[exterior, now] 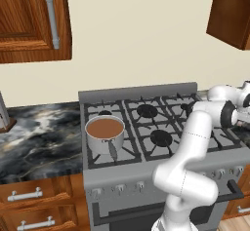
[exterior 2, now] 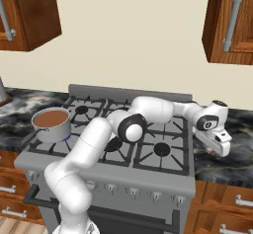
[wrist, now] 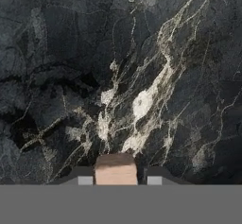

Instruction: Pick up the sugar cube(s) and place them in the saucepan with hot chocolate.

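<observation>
The saucepan with hot chocolate (exterior: 105,132) (exterior 2: 52,124) stands on the stove's front left burner, its handle pointing toward the front edge. The arm stretches right across the stove to the dark marble counter beside it. There my gripper (exterior 2: 213,151) hangs low over the stone. In the hand view a pale tan sugar cube (wrist: 116,168) sits between the two fingertips (wrist: 85,180), and my gripper (wrist: 116,180) is still open around it just above the marble.
The grey gas stove (exterior: 146,96) has several black burners and a row of knobs along the front. Marble counter (exterior: 39,137) lies to its left and marble counter (exterior 2: 232,159) to its right. Wooden cabinets (exterior 2: 232,20) hang above both sides.
</observation>
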Available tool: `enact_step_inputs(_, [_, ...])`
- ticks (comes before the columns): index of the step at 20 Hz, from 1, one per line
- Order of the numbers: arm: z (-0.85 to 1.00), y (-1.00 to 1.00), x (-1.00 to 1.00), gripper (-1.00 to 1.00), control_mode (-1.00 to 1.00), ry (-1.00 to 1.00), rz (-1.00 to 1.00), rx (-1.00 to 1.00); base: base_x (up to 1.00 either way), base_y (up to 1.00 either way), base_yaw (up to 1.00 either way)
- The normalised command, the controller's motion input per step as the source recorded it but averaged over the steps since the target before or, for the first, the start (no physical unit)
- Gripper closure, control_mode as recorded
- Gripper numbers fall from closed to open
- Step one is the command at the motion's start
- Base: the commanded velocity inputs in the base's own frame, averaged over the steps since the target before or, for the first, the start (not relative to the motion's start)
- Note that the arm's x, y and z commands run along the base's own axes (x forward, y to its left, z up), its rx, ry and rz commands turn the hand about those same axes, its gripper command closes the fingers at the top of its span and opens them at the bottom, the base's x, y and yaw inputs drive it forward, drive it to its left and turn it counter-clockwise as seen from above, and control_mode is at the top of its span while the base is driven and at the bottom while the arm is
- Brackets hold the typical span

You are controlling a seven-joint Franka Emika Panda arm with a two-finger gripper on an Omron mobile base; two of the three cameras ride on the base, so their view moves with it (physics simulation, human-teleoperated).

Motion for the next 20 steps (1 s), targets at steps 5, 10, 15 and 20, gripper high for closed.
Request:
enact_step_inputs(5, [0.00,0.00,-0.16,1.00,-1.00,0.00,-0.07,0.00,0.00,0.00,0.00])
enact_step_inputs(10, [0.06,0.30,-0.12,1.00,-1.00,-0.01,-0.01,-0.02,0.00,0.00,0.00])
enact_step_inputs(15, [0.44,0.94,-0.28,1.00,-1.00,-0.12,0.06,-0.10,0.00,0.00,0.00])
enact_step_inputs(20, [0.55,1.00,-0.34,1.00,-1.00,-0.05,0.16,-0.12,0.00,0.00,0.00])
